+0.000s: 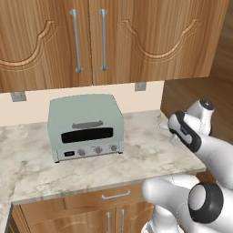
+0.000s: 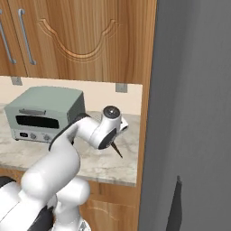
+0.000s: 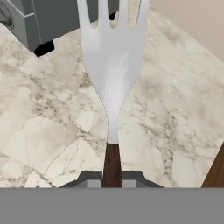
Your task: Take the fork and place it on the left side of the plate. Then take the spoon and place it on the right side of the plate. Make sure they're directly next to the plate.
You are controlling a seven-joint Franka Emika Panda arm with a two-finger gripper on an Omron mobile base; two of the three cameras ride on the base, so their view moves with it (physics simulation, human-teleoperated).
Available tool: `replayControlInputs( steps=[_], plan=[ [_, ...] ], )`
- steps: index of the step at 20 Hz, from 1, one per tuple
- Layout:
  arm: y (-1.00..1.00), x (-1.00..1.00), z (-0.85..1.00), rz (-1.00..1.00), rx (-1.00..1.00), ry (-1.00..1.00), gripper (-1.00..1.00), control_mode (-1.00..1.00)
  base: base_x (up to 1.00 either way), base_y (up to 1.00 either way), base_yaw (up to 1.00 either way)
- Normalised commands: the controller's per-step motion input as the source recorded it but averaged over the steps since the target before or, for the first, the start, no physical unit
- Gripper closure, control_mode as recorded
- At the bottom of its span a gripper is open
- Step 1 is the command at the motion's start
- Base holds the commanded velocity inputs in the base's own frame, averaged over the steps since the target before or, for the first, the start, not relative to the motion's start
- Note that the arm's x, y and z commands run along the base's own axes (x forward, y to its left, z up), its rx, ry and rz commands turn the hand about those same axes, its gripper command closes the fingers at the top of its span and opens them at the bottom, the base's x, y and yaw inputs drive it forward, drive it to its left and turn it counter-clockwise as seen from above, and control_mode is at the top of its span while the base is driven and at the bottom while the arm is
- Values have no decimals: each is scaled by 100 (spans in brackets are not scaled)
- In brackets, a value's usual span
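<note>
Wooden wall cupboards (image 1: 109, 41) with long metal handles hang above a pale marble worktop (image 1: 136, 154), and more wooden doors and a drawer sit below its front edge. In the right base view a tall grey panel (image 2: 194, 113) rises just beside the worktop's right end. A pale green toaster oven (image 1: 85, 127) stands on the worktop toward the back wall, its dark glass door and a row of knobs facing forward. The white arm (image 2: 67, 158) reaches over the right part of the worktop, to the right of the oven and apart from it. The claw (image 3: 112, 178) is pressed together on the dark handle of the fork (image 3: 113, 61), pinching it between the two finger tips. The hand view shows the fork's silver head pointing away from the claw, over bare marble, its prongs reaching toward the oven's lower corner and one black foot. From the right base view the dark handle (image 2: 117, 150) sticks out below the wrist, slanting down toward the worktop; whether it touches the stone I cannot tell.
</note>
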Motion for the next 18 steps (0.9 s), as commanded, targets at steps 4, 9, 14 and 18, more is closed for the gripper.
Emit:
replayControlInputs(
  steps=[4, 9, 14, 18],
  plan=[
    [11, -29, 51, 0, 0, 3, 100, -100, 0, 0, 0],
    [9, -50, 41, 0, 0, 0, 100, -100, 0, 0, 0],
    [11, -47, 54, 0, 0, 0, 100, -100, 0, 0, 0],
    [20, -42, 52, 0, 0, 0, 100, -100, 0, 0, 0]
  ],
)
